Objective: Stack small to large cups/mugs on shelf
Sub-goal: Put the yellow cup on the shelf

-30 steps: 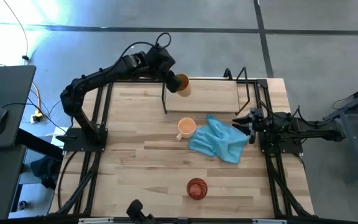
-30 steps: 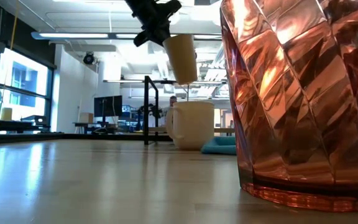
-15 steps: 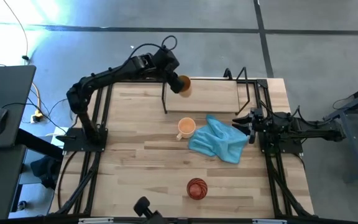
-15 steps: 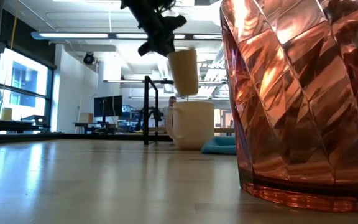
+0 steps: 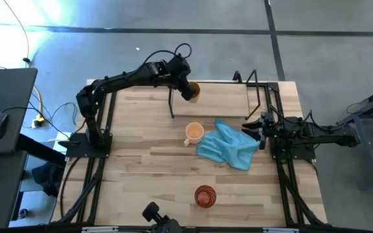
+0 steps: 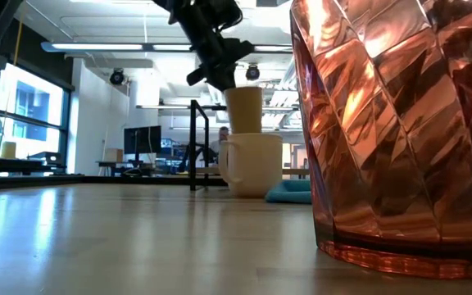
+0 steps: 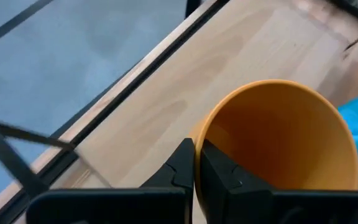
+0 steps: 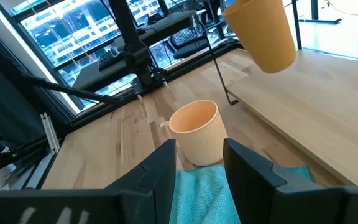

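Observation:
My left gripper (image 5: 186,87) hangs over the shelf's left end at the table's far edge, shut on the mustard-yellow cup (image 5: 193,91), which also shows in the low view (image 6: 243,111) and the right wrist view (image 8: 260,30). The shelf (image 5: 220,98) is a light wooden board under thin black rods. The light orange mug (image 5: 193,133) stands upright on the table in front of the shelf. The red patterned cup (image 5: 204,195) stands near the table's near edge. My right gripper (image 5: 254,127) waits open at the right, beside the blue cloth. My left gripper holds the yellow cup by its rim (image 7: 196,144), one finger (image 7: 180,167) outside the wall and the other (image 7: 216,171) inside the cup. The fingers come slanting down from the table's left. The cup hangs mouth-up, about upright, lifted clear above the shelf's board.
A crumpled blue cloth (image 5: 229,146) lies on the table between the mug and my right gripper. The shelf's black upright rods (image 5: 171,101) stand close to the held cup. Bare wood lies at the table's left and near side.
My left gripper has moved down and a little toward the table's right, over the shelf's board. The yellow cup has gone down with it and turned from tilted to about upright. It has stayed shut on the cup.

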You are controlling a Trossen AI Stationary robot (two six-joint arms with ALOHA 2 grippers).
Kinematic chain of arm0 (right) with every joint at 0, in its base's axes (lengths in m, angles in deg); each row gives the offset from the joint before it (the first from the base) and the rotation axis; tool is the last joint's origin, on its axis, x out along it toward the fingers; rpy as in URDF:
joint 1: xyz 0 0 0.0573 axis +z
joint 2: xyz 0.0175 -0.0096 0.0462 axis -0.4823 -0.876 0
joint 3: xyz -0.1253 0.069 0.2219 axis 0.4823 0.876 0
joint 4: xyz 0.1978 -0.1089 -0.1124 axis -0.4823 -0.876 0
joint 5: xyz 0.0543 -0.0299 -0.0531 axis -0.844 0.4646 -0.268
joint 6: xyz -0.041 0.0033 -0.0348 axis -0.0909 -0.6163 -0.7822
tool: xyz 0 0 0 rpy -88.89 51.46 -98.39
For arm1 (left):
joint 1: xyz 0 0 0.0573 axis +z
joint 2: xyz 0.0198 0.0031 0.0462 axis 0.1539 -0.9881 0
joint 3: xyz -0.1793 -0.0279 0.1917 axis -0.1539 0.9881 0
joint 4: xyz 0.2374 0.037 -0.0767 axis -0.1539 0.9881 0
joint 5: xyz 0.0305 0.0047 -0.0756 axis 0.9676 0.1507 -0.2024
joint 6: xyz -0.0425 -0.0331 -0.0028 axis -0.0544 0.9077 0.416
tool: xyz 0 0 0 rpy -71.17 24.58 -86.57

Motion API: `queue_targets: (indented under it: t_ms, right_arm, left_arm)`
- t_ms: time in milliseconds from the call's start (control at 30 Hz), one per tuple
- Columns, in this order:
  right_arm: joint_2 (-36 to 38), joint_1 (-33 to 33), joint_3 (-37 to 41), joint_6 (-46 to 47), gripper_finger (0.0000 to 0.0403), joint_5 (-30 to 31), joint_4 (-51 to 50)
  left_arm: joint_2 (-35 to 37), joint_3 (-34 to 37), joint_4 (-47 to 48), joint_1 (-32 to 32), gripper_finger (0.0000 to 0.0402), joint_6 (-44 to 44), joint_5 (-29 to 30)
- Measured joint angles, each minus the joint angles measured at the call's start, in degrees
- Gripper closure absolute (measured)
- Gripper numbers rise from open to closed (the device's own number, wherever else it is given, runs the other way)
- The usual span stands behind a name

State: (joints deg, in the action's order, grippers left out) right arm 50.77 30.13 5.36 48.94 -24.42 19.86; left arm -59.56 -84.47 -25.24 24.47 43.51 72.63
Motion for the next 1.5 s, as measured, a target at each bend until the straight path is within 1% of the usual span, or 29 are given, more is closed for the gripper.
queue_targets:
  t_ms: [100, 200, 333, 567, 633, 700, 767, 867, 933, 1100, 1233, 1500]
  right_arm:
    - [0.0, 0.0, 0.0, -0.1, 0.0277, 0.0, 0.0]
    - [0.0, 0.0, 0.0, -0.3, 0.0277, 0.0, 0.0]
    - [0.0, 0.0, 0.0, -0.5, 0.0277, 0.0, 0.0]
    - [0.0, 0.0, 0.0, -0.4, 0.0277, -0.1, 0.0]
    - [0.0, 0.0, 0.0, -0.4, 0.0277, -0.3, -0.1]
    - [-0.2, 0.0, 0.0, -0.4, 0.0277, -0.2, 0.0]
    - [-0.4, 0.0, 0.0, -0.4, 0.0277, 0.0, -0.1]
    - [-0.7, 0.0, 0.0, -0.2, 0.0277, 0.1, 0.0]
    - [-0.9, 0.0, 0.0, 0.0, 0.0277, 0.1, -0.1]
    - [-1.1, 0.0, 0.0, 1.1, 0.0277, -0.5, 0.0]
    - [-1.1, 0.0, 0.0, 1.5, 0.0277, -0.9, -0.1]
    - [-1.1, 0.0, 0.0, 1.1, 0.0277, -0.9, -0.2]
  left_arm:
    - [0.0, 0.0, 0.2, 0.0, 0.0401, 0.0, 2.1]
    - [0.0, 0.0, 1.1, 0.0, 0.0401, 0.0, 2.4]
    - [-0.4, -1.6, 4.9, 0.0, 0.0401, -0.6, 3.9]
    - [-2.1, -7.2, 10.4, 0.0, 0.0401, -1.4, 3.5]
    - [-2.9, -8.7, 10.3, 0.0, 0.0401, -1.9, 3.5]
    - [-3.3, -9.2, 11.9, 0.0, 0.0401, -2.2, 3.2]
    - [-4.2, -10.3, 11.1, 0.0, 0.0401, -2.4, 2.6]
    - [-6.1, -11.4, 13.5, 0.0, 0.0401, -2.4, 1.3]
    - [-7.6, -11.6, 13.8, 0.0, 0.0401, -2.4, 0.1]
    - [-9.3, -11.6, 13.4, 0.0, 0.0401, -2.1, 0.1]
    - [-9.4, -11.6, 11.5, 0.0, 0.0401, -2.1, 0.2]
    - [-9.4, -11.6, 11.1, 1.3, 0.0401, -2.4, 0.7]
